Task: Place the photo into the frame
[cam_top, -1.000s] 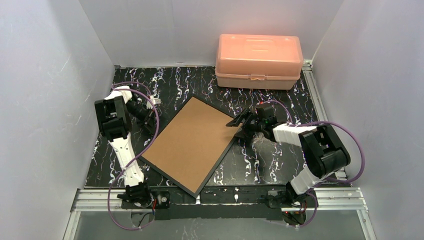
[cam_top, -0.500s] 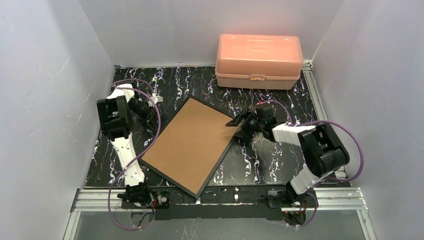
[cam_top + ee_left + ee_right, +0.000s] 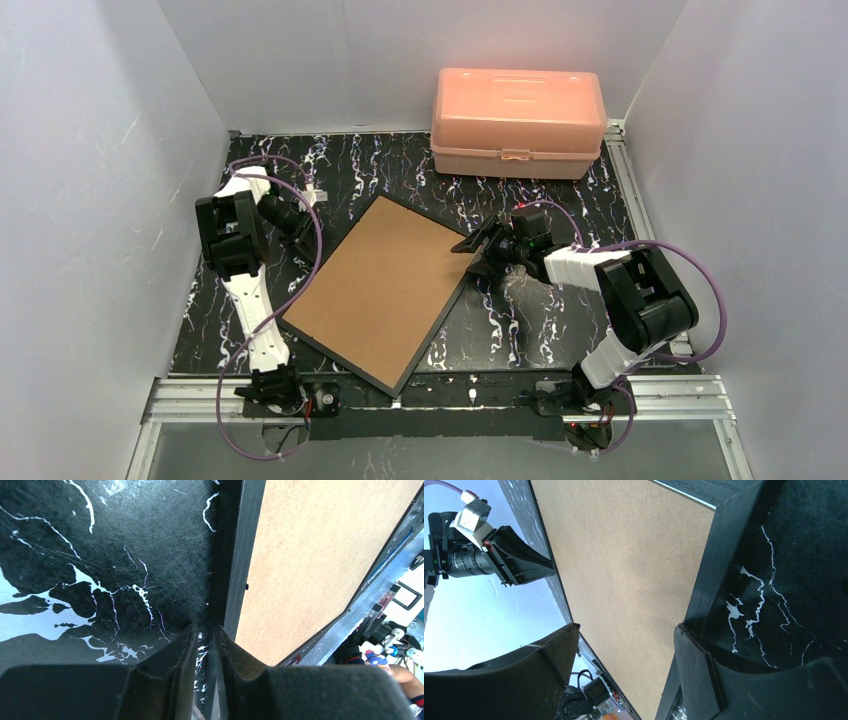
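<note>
The frame [image 3: 385, 285] lies face down on the black marbled table, its brown fibreboard back [image 3: 310, 555] up inside the thin black rim. The photo is not in view. My left gripper [image 3: 300, 232] hovers just off the frame's left long edge. Its fingers [image 3: 205, 630] stand a narrow slit apart with nothing between them, and the black rim runs straight ahead of the slit. My right gripper [image 3: 465, 258] is wide open at the frame's right corner. One of its fingers is over the brown back [image 3: 624, 580] and the other sits at the rim's outer side [image 3: 626, 627].
A pink plastic box [image 3: 518, 120] stands shut at the back right. White walls close in the left, right and back sides. The frame's near corner reaches the metal rail [image 3: 440, 385] at the table's front edge. A person's hand shows at the left wrist view's lower right [image 3: 400, 672].
My left gripper has parted its fingers from shut to a narrow slit and drawn slightly back and up from the frame's left edge. The right gripper and the frame have barely moved.
</note>
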Controlling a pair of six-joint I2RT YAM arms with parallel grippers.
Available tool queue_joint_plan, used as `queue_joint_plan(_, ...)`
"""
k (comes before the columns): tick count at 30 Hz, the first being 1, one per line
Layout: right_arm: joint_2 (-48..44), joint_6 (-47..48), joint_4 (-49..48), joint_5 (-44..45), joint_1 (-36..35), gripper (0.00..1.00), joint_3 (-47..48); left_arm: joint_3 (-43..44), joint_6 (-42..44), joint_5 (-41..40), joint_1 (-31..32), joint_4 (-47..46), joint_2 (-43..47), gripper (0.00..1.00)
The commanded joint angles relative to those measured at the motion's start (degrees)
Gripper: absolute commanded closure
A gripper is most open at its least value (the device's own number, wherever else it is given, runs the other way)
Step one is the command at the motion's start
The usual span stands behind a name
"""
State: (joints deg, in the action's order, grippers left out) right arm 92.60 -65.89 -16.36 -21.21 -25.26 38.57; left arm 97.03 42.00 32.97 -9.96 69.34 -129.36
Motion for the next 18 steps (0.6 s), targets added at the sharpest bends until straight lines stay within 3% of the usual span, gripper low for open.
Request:
queue_joint_plan(1, 3.75, 2.34, 6.69, 5.33, -0.9, 0.22, -1.35, 1.69, 2.09, 3.19, -0.02, 3.43, -0.69, 0.8)
queue_joint_plan(9, 3.48, 1.99, 6.16, 5.39, -0.9, 0.23, -2.0, 5.2, 4.34, 6.78, -0.81, 8.17, -1.34, 0.75)
queue_joint_plan(18, 3.4, 1.9, 5.98, 5.13, -0.92, 0.23, -2.09, 1.49, 2.91, 4.25, -0.77, 4.07, -2.54, 0.83)
